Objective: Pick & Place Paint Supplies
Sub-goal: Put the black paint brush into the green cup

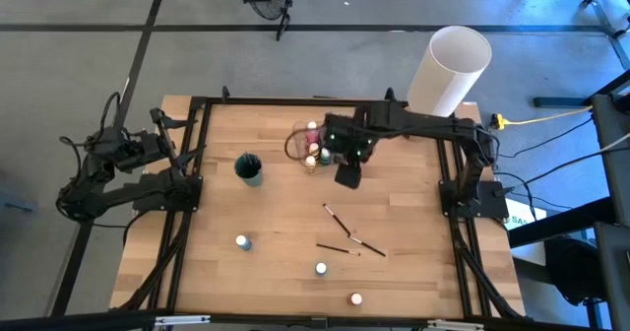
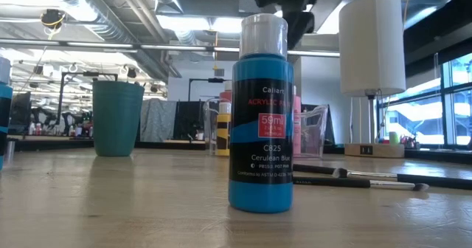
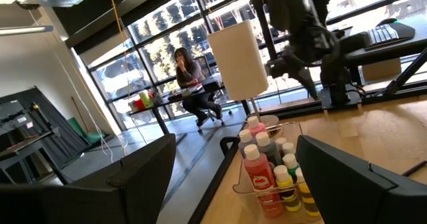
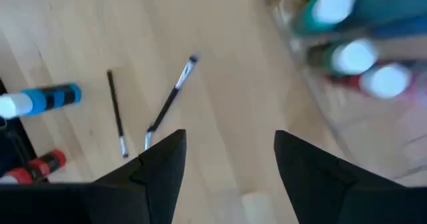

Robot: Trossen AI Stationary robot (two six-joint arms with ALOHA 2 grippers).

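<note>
Wooden table (image 1: 276,223) under 2 dark arms. Right gripper (image 1: 346,176) hangs above the table with its fingers parted, holding nothing, just beside a clear container (image 1: 298,146) packed with paint bottles (image 1: 313,154). 3 paintbrushes (image 1: 342,232) lie on the wood nearer the front edge, with 3 loose bottles (image 1: 321,269) beside and in front of them. Teal cup (image 1: 249,167) stands left of the container. Left gripper (image 1: 185,159) waits wide open at the left edge, empty
</note>
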